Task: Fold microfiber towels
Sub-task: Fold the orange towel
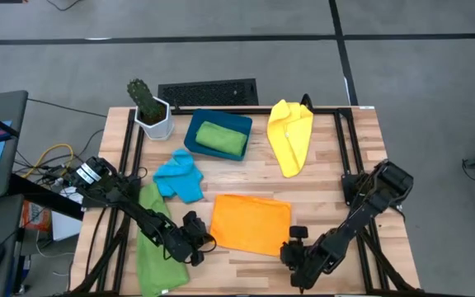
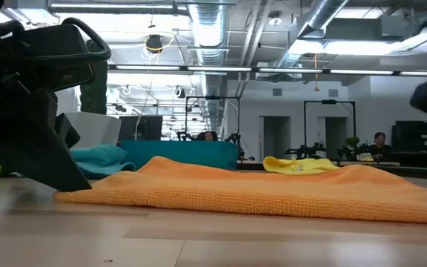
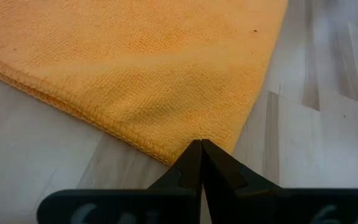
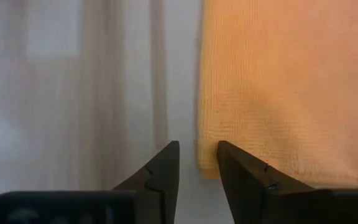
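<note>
The left gripper (image 3: 201, 146) is shut, empty, at the orange towel (image 1: 251, 223). The right gripper (image 4: 196, 155) is parted, holding nothing; the fold could be dragged askew.

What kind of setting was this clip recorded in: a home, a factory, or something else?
Most likely an open-plan lab or workshop. Exposed ducts and pipes run along the ceiling, people sit at workstations in the background, and the wooden table stands on a bare grey floor with cables.
</note>
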### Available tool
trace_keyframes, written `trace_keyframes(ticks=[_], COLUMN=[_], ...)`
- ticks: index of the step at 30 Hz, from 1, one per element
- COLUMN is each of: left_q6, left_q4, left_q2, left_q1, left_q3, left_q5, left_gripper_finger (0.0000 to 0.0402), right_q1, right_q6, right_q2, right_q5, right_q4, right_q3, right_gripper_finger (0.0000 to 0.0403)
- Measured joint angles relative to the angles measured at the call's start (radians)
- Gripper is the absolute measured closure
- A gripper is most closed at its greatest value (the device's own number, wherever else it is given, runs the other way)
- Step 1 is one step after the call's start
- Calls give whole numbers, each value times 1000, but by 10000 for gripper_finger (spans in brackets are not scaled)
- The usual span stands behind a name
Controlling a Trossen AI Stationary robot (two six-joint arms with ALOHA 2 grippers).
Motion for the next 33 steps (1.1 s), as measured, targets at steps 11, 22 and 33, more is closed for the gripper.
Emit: trace_keyframes(ticks=[11,22,33], left_q6=[0,-9,-17], left_q4=[-3,-3,2], left_q2=[0,0,0], left_q1=[0,1,1], left_q3=[0,0,-1], left_q5=[2,8,3], left_gripper_finger=[401,401,401], right_q1=[-9,-48,-148], right_q6=[59,-78,-406], right_q2=[24,27,25], right_q5=[-30,-76,-62], right_q4=[-28,-169,-244], right_q3=[7,115,252], right_gripper_finger=[303,380,391])
